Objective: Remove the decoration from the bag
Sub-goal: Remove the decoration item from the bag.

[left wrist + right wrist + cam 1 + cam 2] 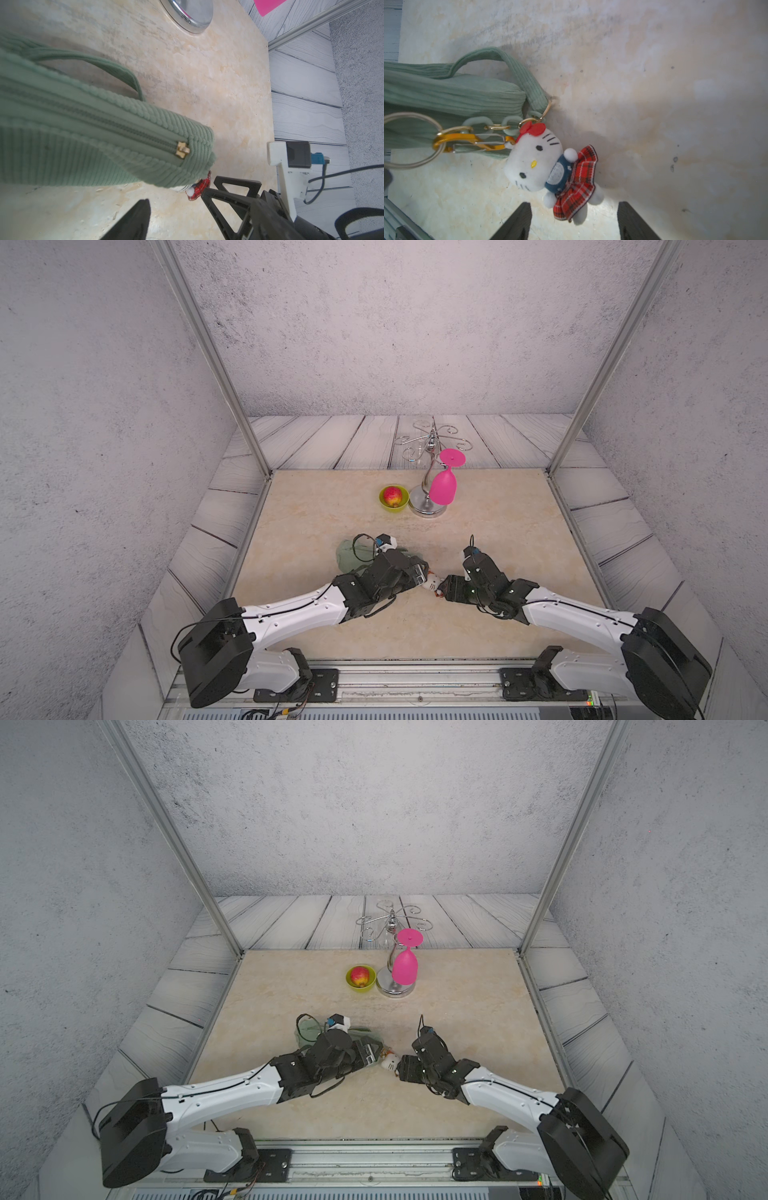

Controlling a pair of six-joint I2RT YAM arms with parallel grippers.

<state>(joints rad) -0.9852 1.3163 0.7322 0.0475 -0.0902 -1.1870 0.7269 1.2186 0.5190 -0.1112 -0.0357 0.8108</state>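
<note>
- Your right end effector (574, 203) stands released. Its two fingers are spread wide, and the toy's plaid skirt and legs lie between them, touched by neither.
- Your left end effector (420, 574) is raised over the end of the bag nearest the toy. The left wrist view shows both its fingers (137, 218), spread wide, so you can tell that it is released.
- The decoration (537, 164), a white plush cat with a red bow, blue top and red plaid skirt, lies on the tabletop (498, 531). It is between your two end effectors and just beside the bag's end.
- Its orange clasp (471, 142) rests against the bag, joined to a chain of pale green and gold links (497, 125). The chain runs to the gold ring (548, 108) on the strap (517, 68), so the decoration is not yet off.
- The bag (83, 135), in sage-green ribbed fabric, lies on the tabletop. Its zipper is drawn shut, with the brass pull (182, 150) at the toy's end.
- Farther back, well apart from the bag, a lime bowl (394, 509) holds a red-and-yellow fruit (392, 495). Just beside it stands a chrome rack (428, 508) with a pink glass (444, 487) hanging upside down.
</note>
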